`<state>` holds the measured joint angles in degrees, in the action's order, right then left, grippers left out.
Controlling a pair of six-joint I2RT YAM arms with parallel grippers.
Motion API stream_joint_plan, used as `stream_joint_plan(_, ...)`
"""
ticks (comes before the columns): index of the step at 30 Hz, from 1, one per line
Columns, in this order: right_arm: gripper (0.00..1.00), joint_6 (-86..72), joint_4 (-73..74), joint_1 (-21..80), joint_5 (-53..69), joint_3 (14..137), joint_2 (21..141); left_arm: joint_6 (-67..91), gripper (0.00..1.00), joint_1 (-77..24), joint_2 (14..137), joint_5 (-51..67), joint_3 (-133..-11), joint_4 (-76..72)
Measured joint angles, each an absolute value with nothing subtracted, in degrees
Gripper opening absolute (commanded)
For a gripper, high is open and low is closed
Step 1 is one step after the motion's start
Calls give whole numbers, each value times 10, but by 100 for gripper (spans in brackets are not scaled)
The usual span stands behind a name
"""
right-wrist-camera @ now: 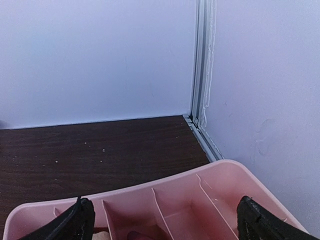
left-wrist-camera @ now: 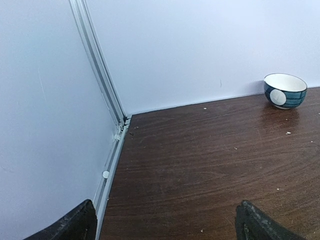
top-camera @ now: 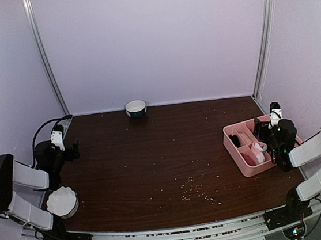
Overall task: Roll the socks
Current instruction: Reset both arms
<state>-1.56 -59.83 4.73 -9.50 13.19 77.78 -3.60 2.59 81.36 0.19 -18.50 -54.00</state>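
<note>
Top external shows left tool (top-camera: 59,134) gaping near the table (top-camera: 164,154) edge, right tool (top-camera: 273,117) gaping over the pink tray (top-camera: 259,169)

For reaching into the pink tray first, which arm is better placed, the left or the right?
Right. The right end effector, open, hangs directly above the pink tray. The left end effector, also open, is over bare table by the far left corner, across from the tray.

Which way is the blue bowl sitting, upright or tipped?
Upright: the blue bowl rests on its base, rim level and facing up, white inside visible.
</note>
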Motion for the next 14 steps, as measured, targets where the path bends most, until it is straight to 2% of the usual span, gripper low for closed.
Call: stream_joint_plan(14,100,-11,-610,47,-74,139,778,-30,98,26,814,-14,-185,-540)
